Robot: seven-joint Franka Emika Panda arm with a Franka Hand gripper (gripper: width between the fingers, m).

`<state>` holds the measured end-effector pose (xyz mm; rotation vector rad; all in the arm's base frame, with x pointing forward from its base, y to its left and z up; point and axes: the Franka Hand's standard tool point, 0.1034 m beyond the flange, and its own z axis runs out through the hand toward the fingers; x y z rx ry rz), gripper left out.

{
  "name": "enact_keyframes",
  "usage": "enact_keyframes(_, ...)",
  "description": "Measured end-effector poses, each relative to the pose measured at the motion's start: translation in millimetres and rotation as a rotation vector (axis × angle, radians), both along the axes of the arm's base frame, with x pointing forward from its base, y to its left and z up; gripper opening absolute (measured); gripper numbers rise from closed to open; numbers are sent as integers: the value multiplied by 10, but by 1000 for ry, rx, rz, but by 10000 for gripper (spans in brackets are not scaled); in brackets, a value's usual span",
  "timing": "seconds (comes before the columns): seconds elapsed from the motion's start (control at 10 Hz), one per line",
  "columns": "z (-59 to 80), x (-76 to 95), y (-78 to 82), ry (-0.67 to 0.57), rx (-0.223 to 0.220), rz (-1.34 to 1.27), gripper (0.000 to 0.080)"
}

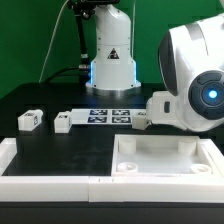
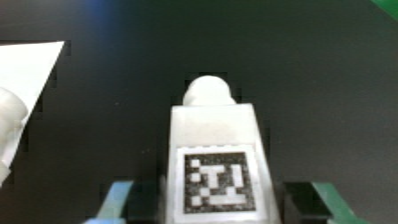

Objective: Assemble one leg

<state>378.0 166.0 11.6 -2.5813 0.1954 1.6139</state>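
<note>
Two loose legs sit on the black table [image 1: 60, 145] toward the exterior view's left: the outer leg [image 1: 29, 120] and the inner leg [image 1: 62, 122], close together but not touching. Just beside the inner one, toward the right, lies the marker board [image 1: 108, 115], flat in front of the robot's base [image 1: 110, 55]. The panel [image 1: 165, 155] lies nearer the camera on the right, with holes showing at its corners. A white rail [image 1: 60, 185] runs along the front edge and turns up the left side. The arm [image 1: 195, 85] fills the right of this view, its bulky wrist low over the far edge of the panel. From here I cannot make out the fingers or anything they carry.

On the wrist view I get a clear answer. The gripper [image 2: 217, 205] is closed around a third leg [image 2: 217, 140], which is pinched between the two fingers [image 2: 121, 200]. One finger shows on each flank of it. The leg points straight away from the camera, its rounded tip farthest out and a square marker tag [image 2: 217, 182] facing the lens. Only black tabletop shows beyond it. A white surface [image 2: 22, 90] shows at one edge, well apart from the leg. I cannot tell which part it is.
</note>
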Motion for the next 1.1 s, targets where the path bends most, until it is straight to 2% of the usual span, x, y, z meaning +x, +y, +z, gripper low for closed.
enact_keyframes(0.5,12,4,-2,2,0,0,288)
enact_keyframes(0.9,479,223,-128,14,11,-8,290)
enact_keyframes(1.1,624,338,-158,-26,11,-16,290)
